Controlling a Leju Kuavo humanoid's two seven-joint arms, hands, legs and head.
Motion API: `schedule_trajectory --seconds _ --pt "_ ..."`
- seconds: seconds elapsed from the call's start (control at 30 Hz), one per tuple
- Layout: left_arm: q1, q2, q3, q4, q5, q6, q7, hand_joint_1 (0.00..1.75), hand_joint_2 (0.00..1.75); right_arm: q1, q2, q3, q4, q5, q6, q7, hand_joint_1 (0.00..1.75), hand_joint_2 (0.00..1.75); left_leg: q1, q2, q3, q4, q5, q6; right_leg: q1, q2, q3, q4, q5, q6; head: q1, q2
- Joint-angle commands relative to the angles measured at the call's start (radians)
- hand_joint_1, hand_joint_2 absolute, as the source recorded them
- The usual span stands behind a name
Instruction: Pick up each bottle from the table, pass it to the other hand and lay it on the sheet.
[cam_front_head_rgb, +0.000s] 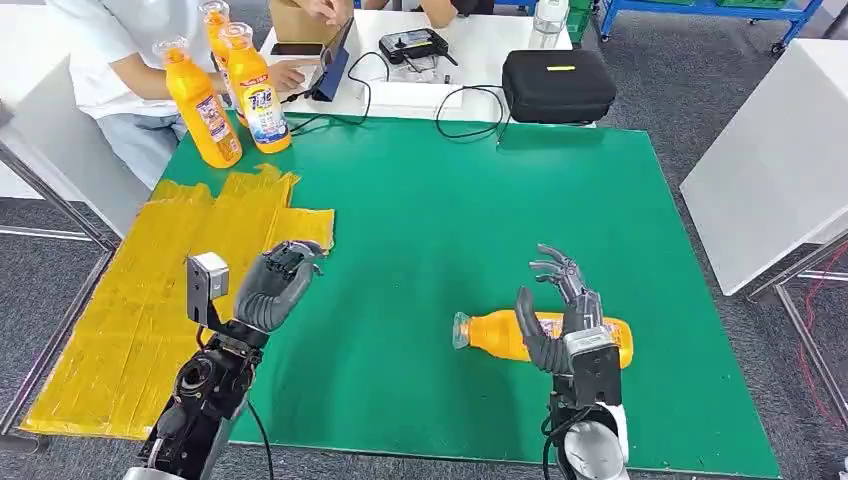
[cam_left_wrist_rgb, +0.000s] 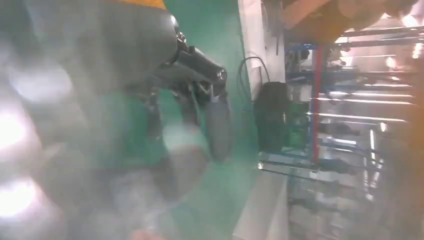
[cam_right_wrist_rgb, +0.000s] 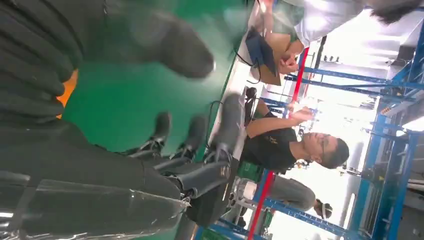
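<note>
An orange bottle (cam_front_head_rgb: 495, 335) lies on its side on the green mat (cam_front_head_rgb: 430, 210), near the front right, cap end pointing left. My right hand (cam_front_head_rgb: 560, 310) hovers over its middle with fingers spread and the thumb on the near side, not closed around it. A sliver of the orange bottle (cam_right_wrist_rgb: 67, 90) shows beside the right hand (cam_right_wrist_rgb: 195, 175) in the right wrist view. My left hand (cam_front_head_rgb: 275, 285) is held above the mat beside the yellow sheet (cam_front_head_rgb: 130, 320), fingers loosely bent and holding nothing. The left wrist view is blurred, with the left hand's fingers (cam_left_wrist_rgb: 210, 95) apart.
Three upright orange bottles (cam_front_head_rgb: 205, 105) stand at the mat's back left corner, next to a seated person (cam_front_head_rgb: 120, 60). Behind the mat a white table carries a black case (cam_front_head_rgb: 558, 85), a tablet (cam_front_head_rgb: 330, 70) and cables. A white table (cam_front_head_rgb: 770, 170) stands to the right.
</note>
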Motion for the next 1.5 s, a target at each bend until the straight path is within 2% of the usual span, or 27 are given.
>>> schedule_trajectory --seconds 0.03,0.07,0.13,0.23,0.3,0.57,0.77,0.8,0.83,0.87,0.9,0.93,1.03,1.13,1.27,1.3,1.4,1.5 --pt "0.008 -0.126 -0.001 -0.106 -0.35 0.379 -0.255 1.75 1.75 -0.049 0.066 0.059 0.032 -0.077 0.115 -0.086 1.75 1.75 0.0 -0.001 0.003 -0.001 -0.001 0.0 0.0 0.002 0.003 -0.001 -0.001 -0.001 0.0 0.0" --pt "0.039 -0.168 -0.062 -0.236 -0.405 0.454 -0.128 1.75 1.75 -0.067 0.102 0.121 0.029 -0.031 0.059 -0.032 1.75 1.75 0.0 -0.002 0.006 -0.001 -0.002 0.0 -0.001 0.003 0.006 -0.001 -0.002 -0.001 0.0 0.0" --pt "0.048 -0.158 -0.11 -0.286 -0.403 0.49 -0.063 1.75 1.75 -0.077 0.096 0.161 0.032 -0.035 0.01 -0.005 1.75 1.75 0.0 -0.001 -0.002 0.002 -0.001 0.0 0.0 0.002 -0.001 0.002 -0.001 0.0 0.001 0.0" --pt "0.047 -0.138 -0.111 -0.266 -0.383 0.498 -0.074 1.75 1.75 -0.075 0.074 0.162 0.035 -0.05 0.001 -0.01 1.75 1.75 0.0 0.0 0.004 0.0 -0.003 0.0 -0.001 0.005 0.004 0.0 -0.002 0.0 0.001 0.0" --pt "0.044 -0.13 -0.107 -0.253 -0.371 0.497 -0.087 1.75 1.75 -0.073 0.067 0.158 0.034 -0.059 0.0 -0.013 1.75 1.75 0.0 -0.002 0.003 0.0 -0.001 0.0 0.0 0.0 0.003 -0.001 -0.001 0.0 0.0 0.0" --pt "0.046 -0.123 -0.093 -0.235 -0.361 0.5 -0.095 1.75 1.75 -0.068 0.053 0.138 0.019 -0.06 -0.005 -0.015 1.75 1.75 0.0 -0.003 0.003 -0.001 -0.001 0.0 -0.001 0.0 0.004 -0.001 -0.001 0.0 0.0 0.0" --pt "0.046 -0.125 -0.08 -0.228 -0.36 0.499 -0.096 1.75 1.75 -0.067 0.028 0.132 -0.016 0.039 -0.043 0.0 1.75 1.75 0.0 -0.003 0.003 0.0 -0.001 0.0 -0.001 0.0 0.004 -0.001 -0.001 0.0 0.0 0.0" --pt "0.049 -0.126 -0.075 -0.227 -0.359 0.499 -0.096 1.75 1.75 -0.063 0.018 0.133 -0.025 0.09 -0.057 0.018 1.4 1.75 -0.001 -0.003 0.005 -0.001 -0.002 0.0 -0.001 0.001 0.006 -0.001 -0.002 0.0 0.0 0.0" --pt "0.05 -0.127 -0.072 -0.226 -0.36 0.499 -0.096 1.75 1.75 -0.06 0.014 0.132 -0.029 0.113 -0.061 0.025 0.0 1.75 0.0 -0.003 0.002 -0.001 -0.001 0.0 -0.001 -0.001 0.003 -0.001 -0.001 0.0 0.0 0.0" --pt "0.054 -0.126 -0.067 -0.222 -0.363 0.5 -0.096 1.75 1.75 -0.055 -0.009 0.139 -0.036 0.186 -0.058 0.063 0.0 1.75 -0.001 -0.004 0.005 -0.001 -0.002 0.0 -0.001 0.001 0.006 -0.001 -0.002 0.0 0.0 0.0" --pt "0.054 -0.127 -0.064 -0.22 -0.368 0.501 -0.095 0.77 1.75 -0.051 -0.026 0.143 -0.041 0.224 -0.048 0.083 0.0 1.75 -0.001 -0.004 0.004 -0.001 -0.001 0.0 -0.001 0.0 0.005 -0.001 -0.002 0.0 0.0 0.0" --pt "0.056 -0.126 -0.061 -0.217 -0.377 0.503 -0.093 0.0 1.75 -0.046 -0.046 0.147 -0.046 0.281 -0.037 0.109 0.0 1.75 0.0 -0.004 0.003 -0.001 -0.001 0.0 -0.001 -0.001 0.004 -0.001 -0.001 0.0 0.0 0.0" --pt "0.06 -0.128 -0.047 -0.21 -0.401 0.505 -0.086 0.0 1.75 -0.031 -0.116 0.144 -0.057 0.419 0.016 0.181 0.0 1.75 -0.001 -0.005 0.006 -0.002 -0.002 0.0 -0.001 0.0 0.008 -0.002 -0.002 0.0 0.0 0.0" --pt "0.061 -0.129 -0.042 -0.209 -0.402 0.505 -0.085 0.0 1.75 -0.025 -0.12 0.132 -0.062 0.418 0.02 0.18 0.0 1.75 0.0 -0.005 0.005 -0.001 -0.001 0.0 -0.001 -0.001 0.006 -0.002 -0.002 0.0 0.0 0.0" --pt "0.065 -0.132 -0.029 -0.201 -0.413 0.497 -0.073 0.0 1.75 -0.01 -0.175 0.117 -0.075 0.509 0.051 0.236 0.0 1.75 0.0 -0.005 0.003 -0.001 -0.001 0.0 -0.001 -0.001 0.004 -0.001 -0.001 0.0 0.0 0.0" --pt "0.067 -0.134 -0.025 -0.199 -0.414 0.497 -0.072 0.0 1.75 -0.003 -0.183 0.11 -0.082 0.523 0.054 0.246 0.0 1.75 -0.001 -0.006 0.006 -0.002 -0.002 0.0 -0.002 -0.001 0.008 -0.002 -0.003 0.0 0.0 0.0" --pt "0.074 -0.134 -0.014 -0.195 -0.419 0.496 -0.069 0.0 1.75 0.02 -0.236 0.064 -0.097 0.555 0.082 0.276 0.0 1.75 -0.001 -0.006 0.004 -0.001 -0.002 0.0 -0.001 -0.001 0.006 -0.002 -0.002 0.0 0.0 0.0" --pt "0.068 -0.133 -0.01 -0.176 -0.421 0.49 -0.065 0.0 1.75 0.023 -0.297 0.033 -0.086 0.531 0.152 0.262 0.0 1.75 -0.001 -0.007 0.006 -0.001 -0.002 0.0 -0.002 -0.001 0.008 -0.002 -0.003 0.0 0.0 0.0"
